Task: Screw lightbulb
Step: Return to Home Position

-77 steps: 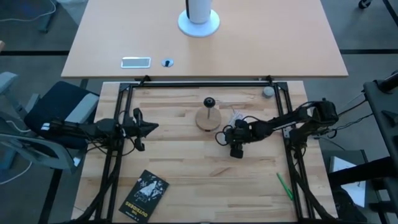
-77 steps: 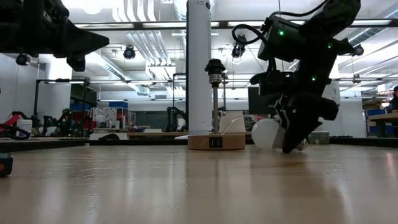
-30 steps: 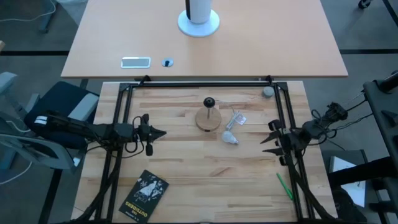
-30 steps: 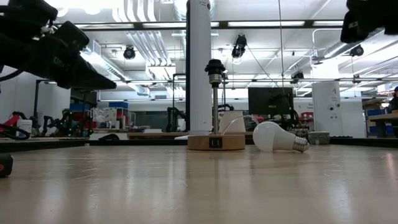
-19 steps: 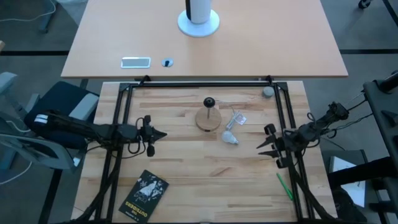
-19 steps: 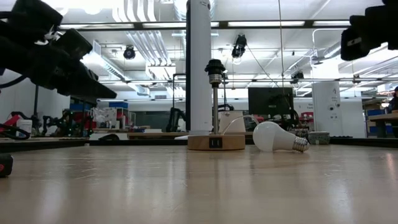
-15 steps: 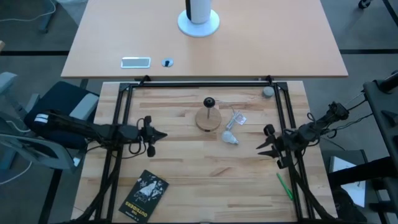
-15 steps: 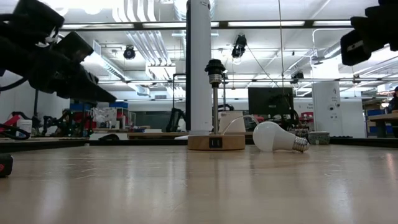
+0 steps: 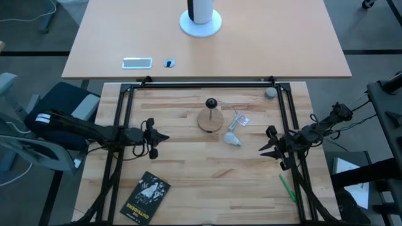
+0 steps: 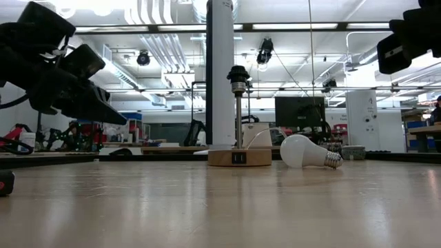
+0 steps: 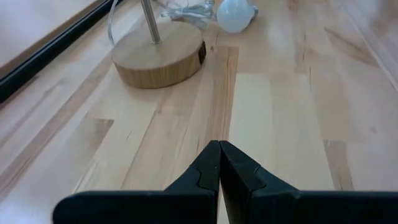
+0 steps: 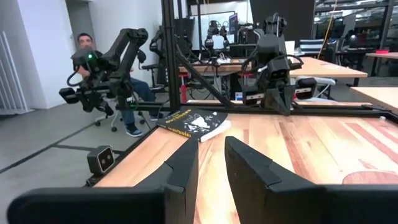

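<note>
The white lightbulb [image 9: 232,139] lies on its side on the wooden table, just right of the round wooden stand [image 9: 210,120]; it also shows in the low view [image 10: 306,151] and the left wrist view [image 11: 236,14]. The stand's black socket [image 10: 238,74] tops a thin rod. My left gripper [image 9: 166,136] hovers shut left of the stand, pointing at it, its fingertips closed together [image 11: 219,146]. My right gripper [image 9: 264,148] hovers right of the bulb, clear of it, its fingers a narrow gap apart [image 12: 211,148].
A crumpled clear wrapper [image 9: 240,119] lies behind the bulb. A black book [image 9: 146,196] sits near the front left, a green pen [image 9: 287,188] at the front right, a grey knob [image 9: 270,93] at the far right. Black frame rails [image 9: 201,84] edge the table.
My left gripper has sunk a little toward the table, still shut. My right gripper has risen and moved right and slightly toward the near edge. The lightbulb has been set down on its side.
</note>
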Robot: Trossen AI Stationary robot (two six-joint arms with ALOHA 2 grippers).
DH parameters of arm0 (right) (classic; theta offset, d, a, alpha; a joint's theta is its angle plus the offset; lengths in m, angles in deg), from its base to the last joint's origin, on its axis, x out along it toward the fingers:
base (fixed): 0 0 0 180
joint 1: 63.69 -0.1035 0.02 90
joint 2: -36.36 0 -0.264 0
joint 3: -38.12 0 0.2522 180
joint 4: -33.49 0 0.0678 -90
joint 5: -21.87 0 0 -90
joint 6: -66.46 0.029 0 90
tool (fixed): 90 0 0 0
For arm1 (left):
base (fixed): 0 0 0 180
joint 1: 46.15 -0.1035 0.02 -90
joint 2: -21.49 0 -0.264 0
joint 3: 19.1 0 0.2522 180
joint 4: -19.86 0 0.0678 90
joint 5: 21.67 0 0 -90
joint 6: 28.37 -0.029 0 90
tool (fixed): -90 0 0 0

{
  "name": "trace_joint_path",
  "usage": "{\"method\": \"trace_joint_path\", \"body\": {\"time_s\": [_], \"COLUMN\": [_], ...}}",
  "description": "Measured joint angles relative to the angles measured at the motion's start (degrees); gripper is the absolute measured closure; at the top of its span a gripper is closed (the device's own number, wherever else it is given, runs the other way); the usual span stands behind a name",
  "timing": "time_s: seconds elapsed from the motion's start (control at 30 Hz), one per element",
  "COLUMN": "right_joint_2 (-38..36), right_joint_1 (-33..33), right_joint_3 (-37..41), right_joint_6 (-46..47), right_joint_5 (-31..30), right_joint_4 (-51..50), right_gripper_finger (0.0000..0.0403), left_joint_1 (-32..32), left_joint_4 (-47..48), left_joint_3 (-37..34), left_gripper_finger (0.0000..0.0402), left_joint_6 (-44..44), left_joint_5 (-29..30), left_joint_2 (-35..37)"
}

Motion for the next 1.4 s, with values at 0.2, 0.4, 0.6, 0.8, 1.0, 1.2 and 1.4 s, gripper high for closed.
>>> {"method": "trace_joint_path", "body": {"time_s": [0.2, 0.4, 0.6, 0.8, 1.0, 1.2, 1.4], "right_joint_2": [0.02, 0.02, 0.04, 0.04, 0.04, 0.04, 0.04], "right_joint_1": [0.0, 0.0, 0.0, 0.0, 0.0, 0.0, 0.0], "right_joint_3": [0.0, 0.0, -0.02, -0.02, -0.02, -0.04, -0.04], "right_joint_6": [0.02, 0.02, 0.0, 0.02, 0.01, 0.0, 0.02], "right_joint_5": [0.0, 0.0, -0.02, -0.02, -0.02, -0.02, -0.02], "right_joint_4": [0.0, 0.0, 0.0, 0.0, 0.0, 0.0, 0.0], "right_gripper_finger": [0.0317, 0.0311, 0.0322, 0.0335, 0.0344, 0.0344, 0.0332], "left_joint_1": [0.02, 0.01, 0.0, 0.01, 0.02, 0.02, 0.01], "left_joint_4": [-0.11, -0.09, -0.05, -0.09, -0.09, -0.08, -0.08], "left_joint_3": [0.0, 0.0, 0.0, 0.0, 0.0, 0.0, 0.0], "left_gripper_finger": [0.0401, 0.0401, 0.0401, 0.0401, 0.0401, 0.0401, 0.0401], "left_joint_6": [0.0, 0.0, 0.0, 0.01, 0.0, 0.0, 0.0], "left_joint_5": [0.0, 0.0, 0.0, 0.0, 0.0, 0.0, 0.0], "left_joint_2": [-1.49, -2.7, -3.53, -3.6, -3.6, -3.6, -3.6]}}
